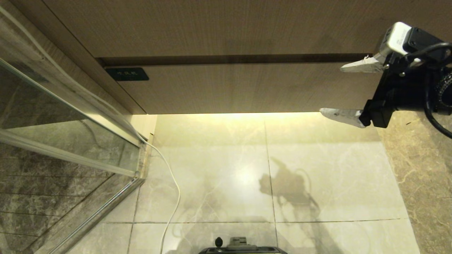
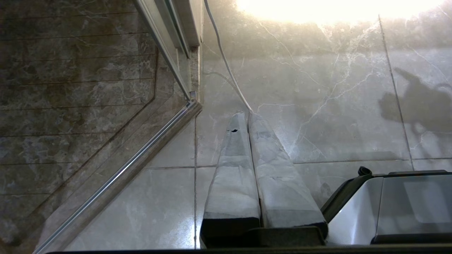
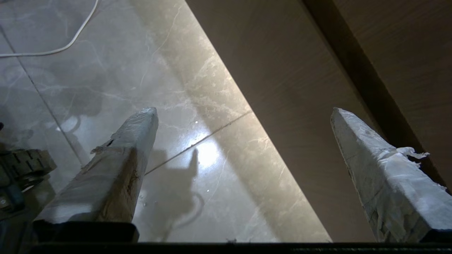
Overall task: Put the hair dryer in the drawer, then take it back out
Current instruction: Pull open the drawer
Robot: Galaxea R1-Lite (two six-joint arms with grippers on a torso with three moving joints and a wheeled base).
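Note:
The drawer (image 1: 247, 88) is a wide light wood-grain front with a small dark label plate (image 1: 128, 74) at its left end, and it stands closed. In the head view my right gripper (image 1: 331, 90) hangs open in front of the drawer's right end, with nothing between its fingers. From the right wrist, the same gripper (image 3: 243, 111) frames the drawer front (image 3: 282, 88) and the floor below it. My left gripper (image 2: 246, 114) is shut and empty, parked low and pointing at the floor. The hair dryer is out of view.
A taller wood-grain panel (image 1: 212, 28) sits above the drawer. A glass shower door (image 1: 53, 123) with a metal frame stands at the left. A white cable (image 1: 173, 190) trails over the glossy marble floor (image 1: 317, 176). My base (image 1: 242, 248) shows at the bottom edge.

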